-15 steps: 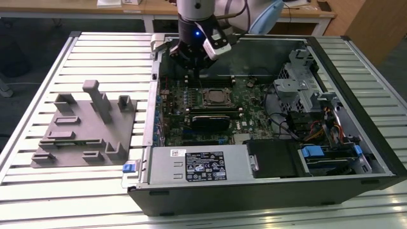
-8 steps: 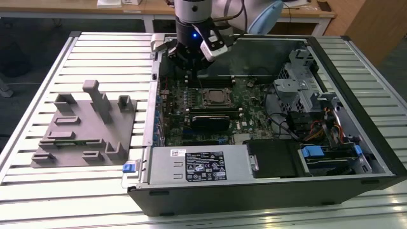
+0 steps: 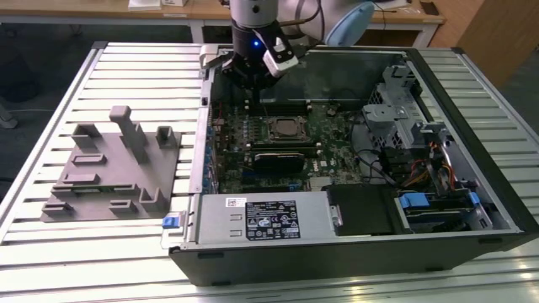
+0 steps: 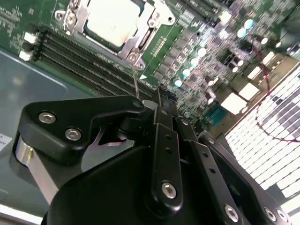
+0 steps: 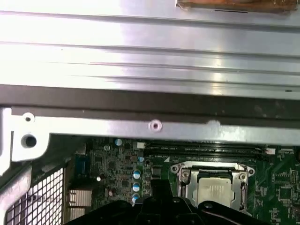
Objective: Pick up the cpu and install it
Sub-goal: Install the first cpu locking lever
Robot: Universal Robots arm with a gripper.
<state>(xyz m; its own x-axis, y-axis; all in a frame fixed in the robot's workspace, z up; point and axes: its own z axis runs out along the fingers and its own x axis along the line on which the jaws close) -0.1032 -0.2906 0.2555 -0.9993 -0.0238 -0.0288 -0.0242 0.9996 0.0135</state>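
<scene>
Already the cpu (image 3: 286, 129) sits in its socket on the green motherboard (image 3: 329, 161), inside the open computer case (image 3: 354, 259); its pale metal top shows in both wrist views (image 4: 114, 19) (image 5: 214, 191), framed by the metal holder (image 4: 154, 21), and it seems to lie flat, which I judge to mean that it is placed. The gripper (image 3: 252, 82) hangs over the far part of the case, just beyond the socket and above the board, and I see nothing between its black links (image 4: 164, 140). The fingers are together. On the exterior view's left, close beside the case, a grey holder block (image 3: 113, 167) stands on the slatted table (image 3: 50, 113), probably to keep parts ready for the arm.
</scene>
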